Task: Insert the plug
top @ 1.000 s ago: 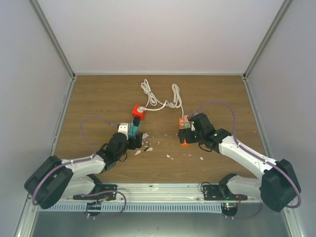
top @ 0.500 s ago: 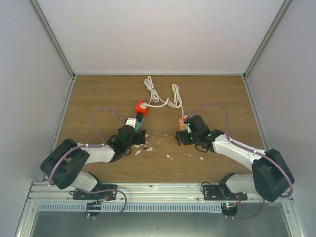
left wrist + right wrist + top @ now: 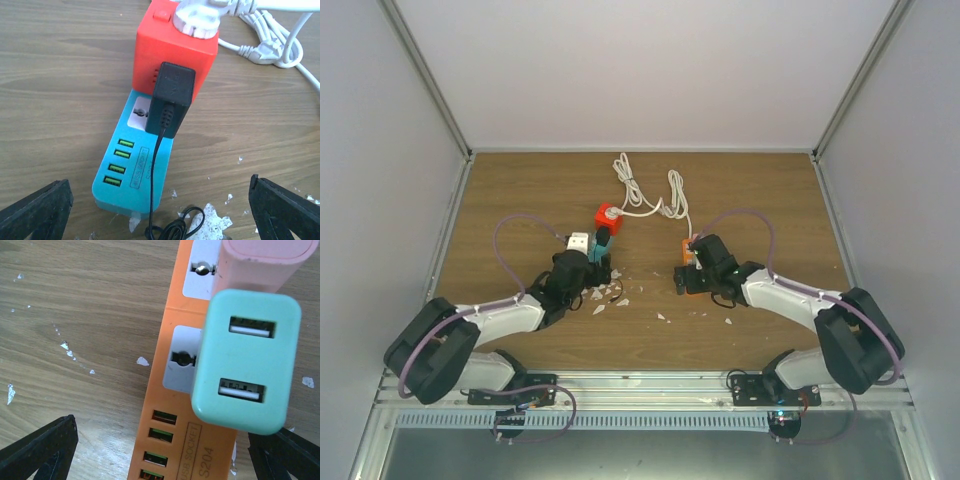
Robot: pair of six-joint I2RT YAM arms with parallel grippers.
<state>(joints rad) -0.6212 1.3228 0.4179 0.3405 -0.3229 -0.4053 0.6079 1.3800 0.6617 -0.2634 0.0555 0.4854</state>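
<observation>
Ahead of wide-open left tool (image 3: 160, 210), black plug (image 3: 171, 105) seated in teal strip (image 3: 125, 175); before wide-open right tool (image 3: 160, 450), mint charger (image 3: 245, 360) in orange strip (image 3: 220, 450).

Bright, even light; soft shadows; sharp focus

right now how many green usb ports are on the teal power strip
4, in one column on the teal power strip, left of the black cable: top port nearest the white socket, second port, third port, bottom port nearest its end. None look hidden by the black plug.
</observation>
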